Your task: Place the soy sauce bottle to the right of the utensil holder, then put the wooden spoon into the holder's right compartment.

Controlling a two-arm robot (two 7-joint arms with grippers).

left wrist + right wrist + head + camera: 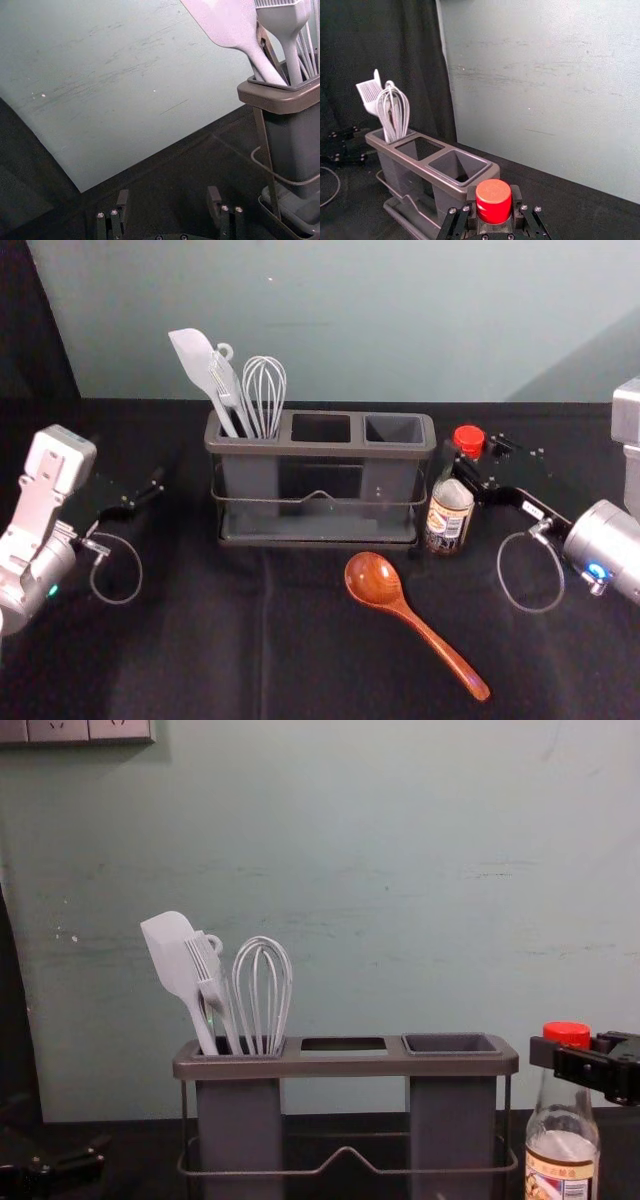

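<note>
Soy sauce bottle | axis vertical, cap up | right tool clamping neck | left tool open, apart

Utensil holder upright. Spatula, brush and whisk lean in its left compartment. Right of holder: soy sauce bottle, upright, red cap; right gripper closed about its neck. Left gripper low, at left edge.
</note>
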